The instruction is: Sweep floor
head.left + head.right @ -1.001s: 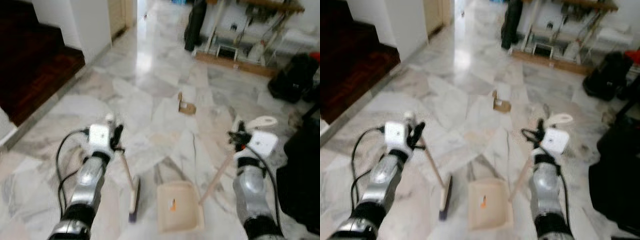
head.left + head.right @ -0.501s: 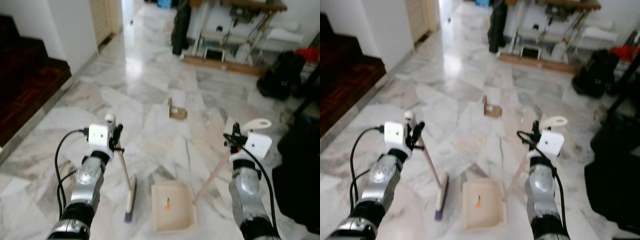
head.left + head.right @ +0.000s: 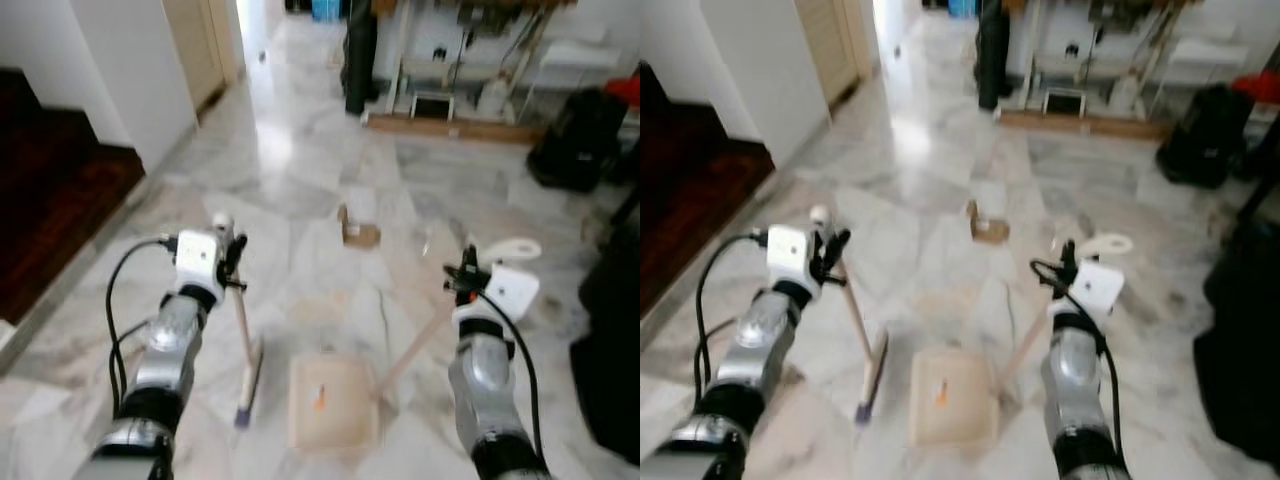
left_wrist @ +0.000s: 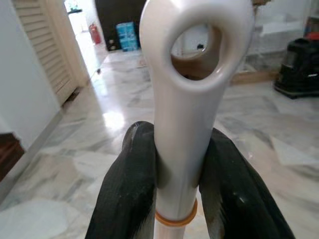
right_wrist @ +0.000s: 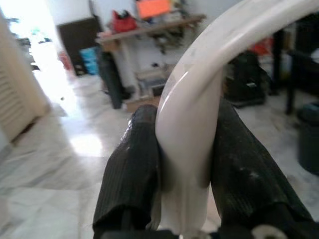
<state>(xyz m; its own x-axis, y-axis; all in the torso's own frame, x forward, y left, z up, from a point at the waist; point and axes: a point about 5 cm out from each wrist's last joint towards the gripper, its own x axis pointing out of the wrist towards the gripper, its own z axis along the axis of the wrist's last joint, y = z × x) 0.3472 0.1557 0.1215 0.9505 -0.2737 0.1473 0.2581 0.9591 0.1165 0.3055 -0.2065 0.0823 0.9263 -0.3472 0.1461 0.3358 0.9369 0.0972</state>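
My left gripper (image 3: 232, 263) is shut on the pale handle of a broom (image 3: 243, 330), whose brush head (image 3: 247, 388) rests on the marble floor. In the left wrist view the black fingers (image 4: 124, 189) clamp the white handle end (image 4: 183, 99) with its hanging hole. My right gripper (image 3: 464, 280) is shut on the long handle of a beige dustpan (image 3: 333, 402), which lies flat on the floor between my arms. A small orange scrap (image 3: 320, 397) lies in the pan. A brown cardboard scrap (image 3: 358, 231) sits on the floor further ahead.
Dark wooden steps (image 3: 50, 190) and a white wall corner (image 3: 130, 80) are on the left. Black bags (image 3: 580, 140) and a dark bulky object (image 3: 612, 360) are on the right. A cluttered shelf (image 3: 470, 85) stands at the back, with a bright hallway (image 3: 290, 60) ahead.
The whole picture has shifted, so the camera has moved. Both grippers keep their holds, and the broom and dustpan stay between my arms.
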